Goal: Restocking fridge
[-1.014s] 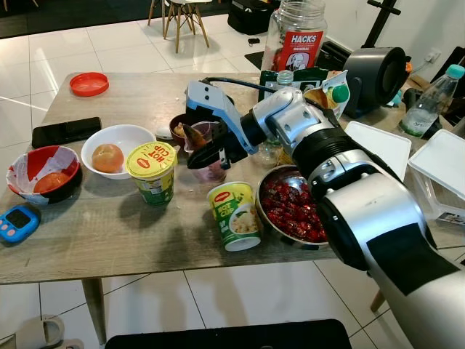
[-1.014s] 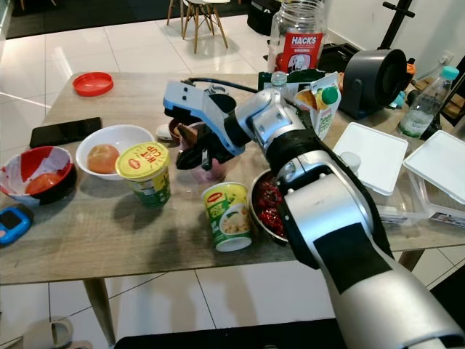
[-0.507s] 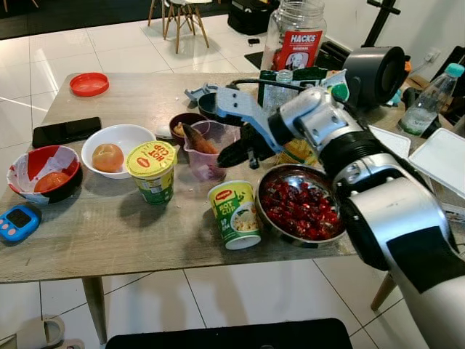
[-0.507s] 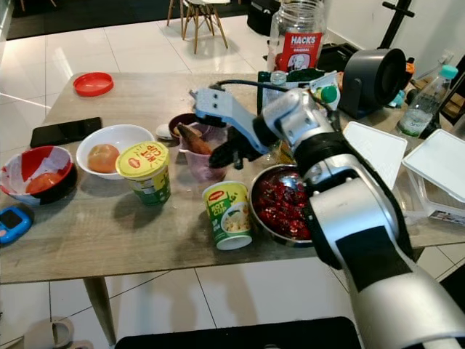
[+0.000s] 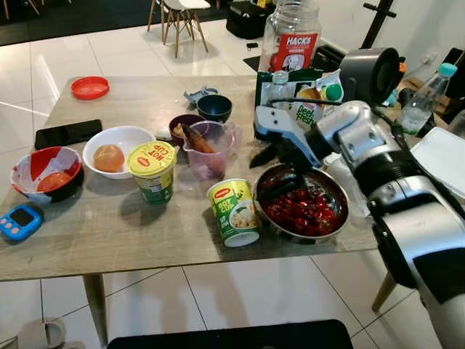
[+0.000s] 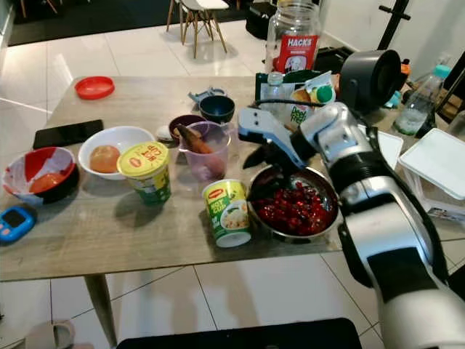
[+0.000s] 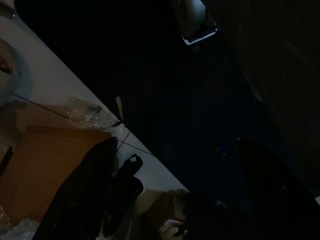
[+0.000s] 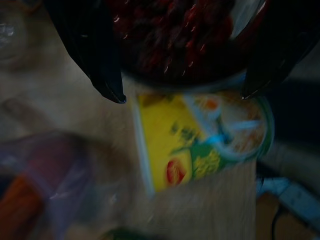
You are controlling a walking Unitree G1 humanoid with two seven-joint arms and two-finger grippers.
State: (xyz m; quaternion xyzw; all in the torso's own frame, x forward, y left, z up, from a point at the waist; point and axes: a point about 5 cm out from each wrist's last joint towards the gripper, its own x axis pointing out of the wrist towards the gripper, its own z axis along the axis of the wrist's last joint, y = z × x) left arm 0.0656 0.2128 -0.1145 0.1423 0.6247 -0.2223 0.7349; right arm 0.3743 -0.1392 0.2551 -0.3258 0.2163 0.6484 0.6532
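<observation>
Right gripper (image 5: 267, 173) (jaws spread) hovered over steel bowl (image 5: 336, 218) of red-wrapped sweets beside noodle cup (image 5: 234, 212).

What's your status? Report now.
Right pincer open, empty, over the sweets bowl rim. Left arm idle. Noodle cup beside the bowl, jug just behind.
</observation>
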